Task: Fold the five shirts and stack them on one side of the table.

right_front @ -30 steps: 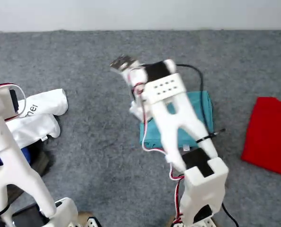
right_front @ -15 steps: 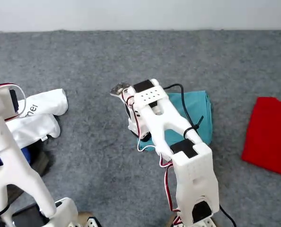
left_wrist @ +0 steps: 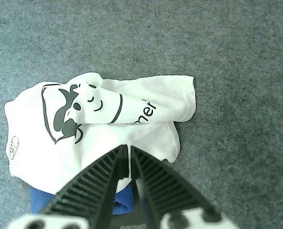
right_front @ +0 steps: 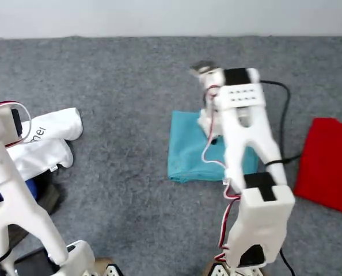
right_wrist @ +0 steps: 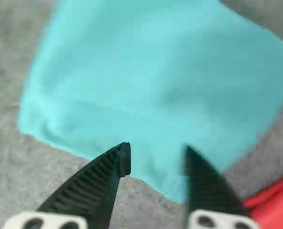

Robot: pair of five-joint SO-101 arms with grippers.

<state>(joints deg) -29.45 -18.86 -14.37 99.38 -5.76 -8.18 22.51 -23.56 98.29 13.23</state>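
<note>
Well, the teal shirt (right_front: 185, 149) lies folded flat near the middle of the table (right_front: 119, 86), on the grey surface. My right gripper (right_wrist: 156, 150) hangs over one edge of it. The jaws are open and there is nothing between them. The tips do not touch the cloth. In the high view the right arm (right_front: 246, 132) stretches across the right part of this shirt.

The red shirt (right_front: 326, 164) lies flat at the right side of the table, near the teal one but not touching it.

At the left side I see the white shirt (left_wrist: 98, 124), with a dark print on it. It is folded only loosely, with one sleeve part rolled over the top. It rests on a blue shirt (left_wrist: 41, 202), of which a small part shows under its edge. My left gripper (left_wrist: 127, 149) is above the white shirt with the jaws closed together, holding nothing. The left arm (right_front: 10, 195) stands beside these two shirts, well apart from the teal one.
</note>
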